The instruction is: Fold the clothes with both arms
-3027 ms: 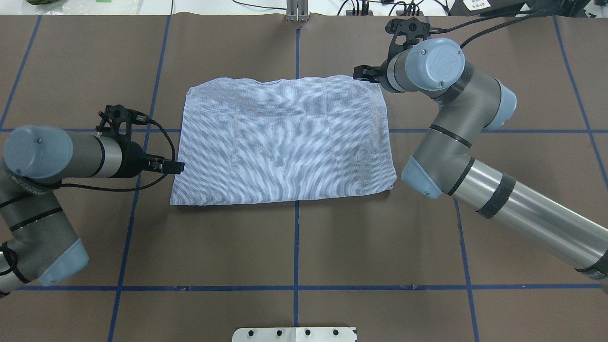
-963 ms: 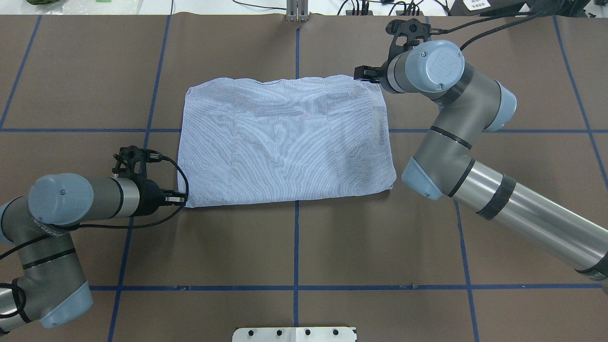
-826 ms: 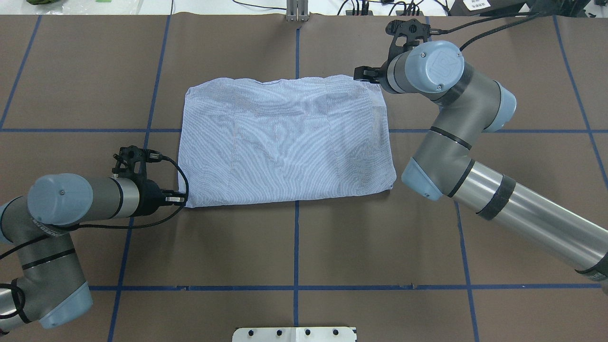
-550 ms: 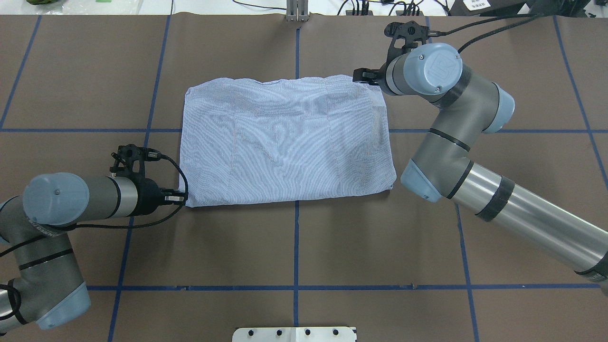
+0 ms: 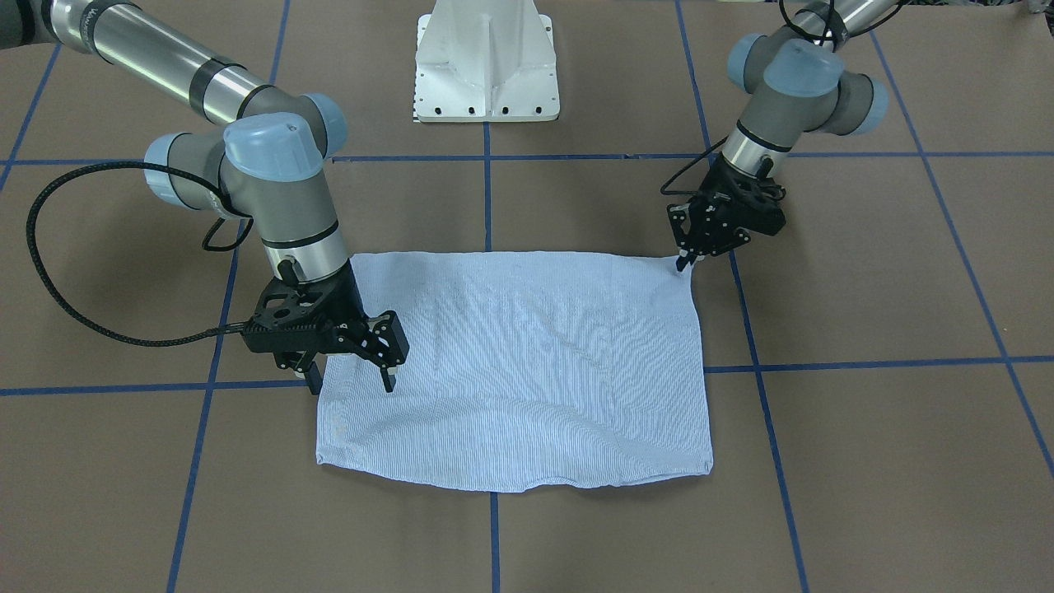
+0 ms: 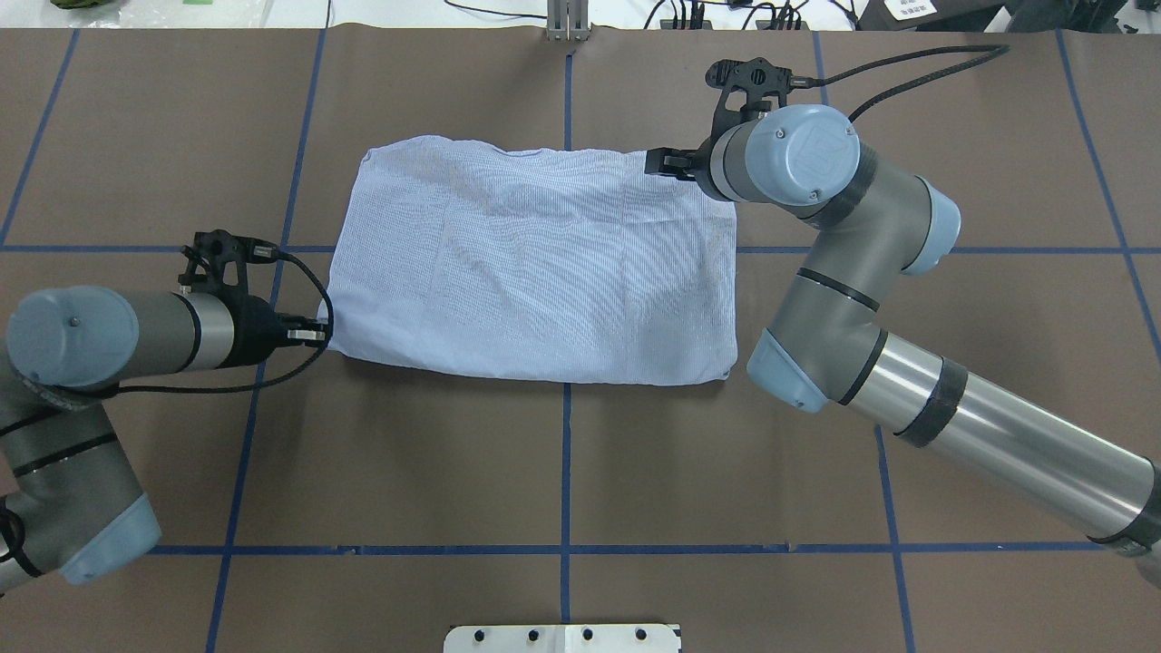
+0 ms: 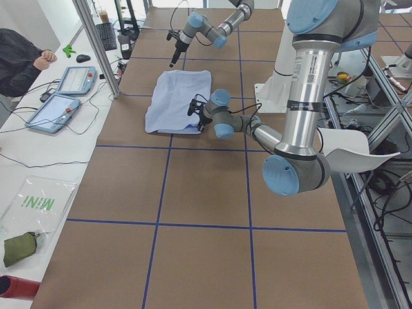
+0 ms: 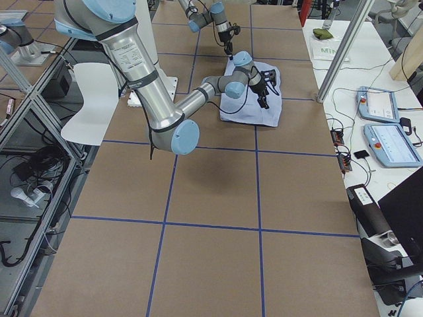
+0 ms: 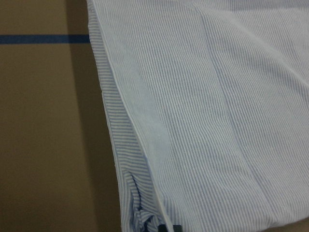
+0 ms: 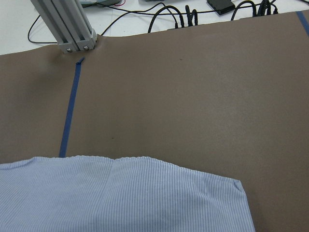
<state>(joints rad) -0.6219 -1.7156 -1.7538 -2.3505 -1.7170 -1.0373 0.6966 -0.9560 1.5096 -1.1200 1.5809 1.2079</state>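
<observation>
Silver-tubed arms, grey joints, light-blue caps, black cables.

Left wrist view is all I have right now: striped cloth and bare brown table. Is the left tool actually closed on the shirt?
Observer: Yes. The front camera shows the left tool pinched shut on one corner of the shirt.
Operator: And the right tool? I can't see it at all.
Observer: The right tool is open, jaws wide apart, over the shirt's other end and gripping nothing.
Operator: How does the whole shirt lie?
Observer: From overhead it is a folded rectangle lying on the table, with soft wrinkles.
</observation>
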